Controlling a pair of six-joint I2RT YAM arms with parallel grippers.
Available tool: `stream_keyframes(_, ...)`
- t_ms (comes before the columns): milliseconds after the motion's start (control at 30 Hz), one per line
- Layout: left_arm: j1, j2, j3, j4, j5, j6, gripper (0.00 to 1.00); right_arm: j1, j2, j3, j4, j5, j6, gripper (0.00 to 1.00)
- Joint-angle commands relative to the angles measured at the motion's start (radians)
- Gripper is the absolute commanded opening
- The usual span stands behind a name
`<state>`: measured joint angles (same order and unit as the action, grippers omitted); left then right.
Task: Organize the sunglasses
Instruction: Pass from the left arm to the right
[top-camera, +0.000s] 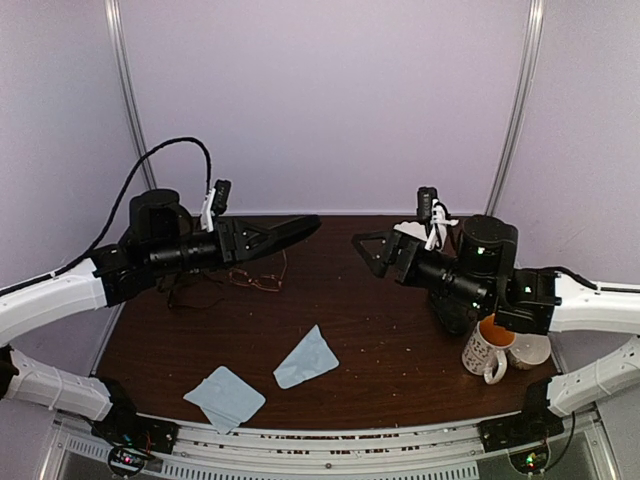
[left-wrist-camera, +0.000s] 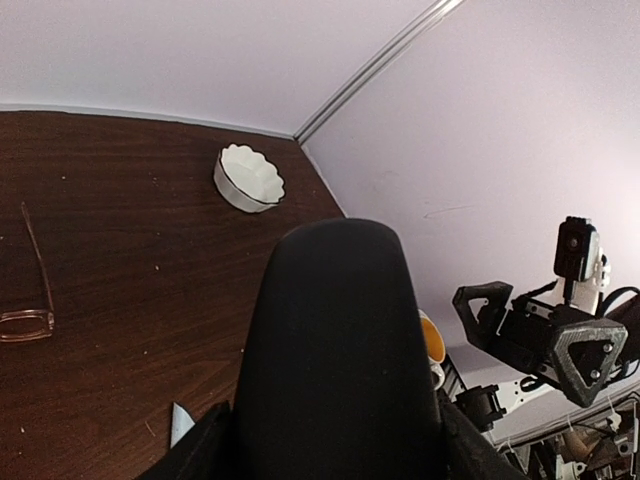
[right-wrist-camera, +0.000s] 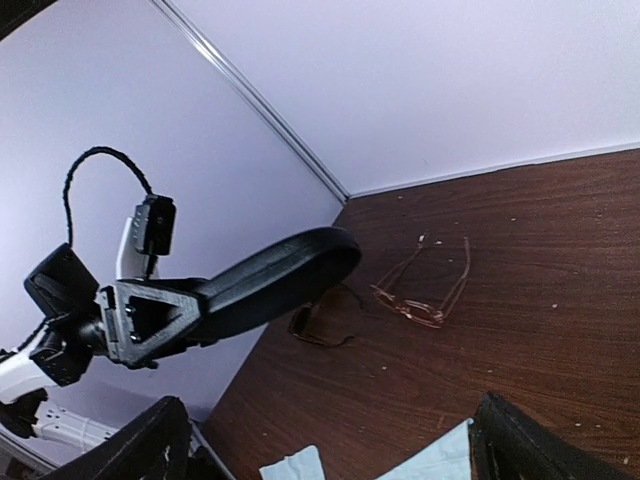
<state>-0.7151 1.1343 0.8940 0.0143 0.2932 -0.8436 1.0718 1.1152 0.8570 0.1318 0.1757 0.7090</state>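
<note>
Lying on table (top-camera: 400, 340) nr left hand (top-camera: 262, 238) w/ case (top-camera: 296, 229): both sunglasses (top-camera: 257, 281).

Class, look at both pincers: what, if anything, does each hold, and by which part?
The left pincer grips the black glasses case by one end. The right pincer stands open, holding nothing.

The table (top-camera: 400, 330) is dark wood, smooth and slightly shiny. The black case (right-wrist-camera: 290, 275) looks matt (perhaps plastic); the copper-frame sunglasses (right-wrist-camera: 408, 303) are thin metal wire.
</note>
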Motion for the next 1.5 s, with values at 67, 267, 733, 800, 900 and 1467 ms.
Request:
stream_keyframes(67,-0.041,0.025,0.066,0.140,0.032,0.017,0.39,-0.043,0.045,-0.004,0.216,-0.199,0.101,1.00)
stream_keyframes(267,-0.063,0.042,0.075,0.195,0.031,-0.012,0.38,-0.060,0.106,-0.001,0.323,-0.266,0.174,1.00)
stream_keyframes(733,-0.089,0.069,0.113,0.271,0.090,-0.158,0.37,-0.098,0.241,0.027,0.561,-0.339,0.321,1.00)
stream_keyframes(800,-0.094,0.075,0.119,0.274,0.092,-0.172,0.37,-0.106,0.255,0.032,0.591,-0.346,0.339,1.00)
stream_keyframes(900,-0.103,0.085,0.123,0.284,0.094,-0.194,0.37,-0.108,0.277,0.051,0.619,-0.364,0.355,1.00)
stream_keyframes(1467,-0.134,0.102,0.123,0.311,0.078,-0.215,0.37,-0.110,0.353,0.105,0.712,-0.428,0.389,0.86)
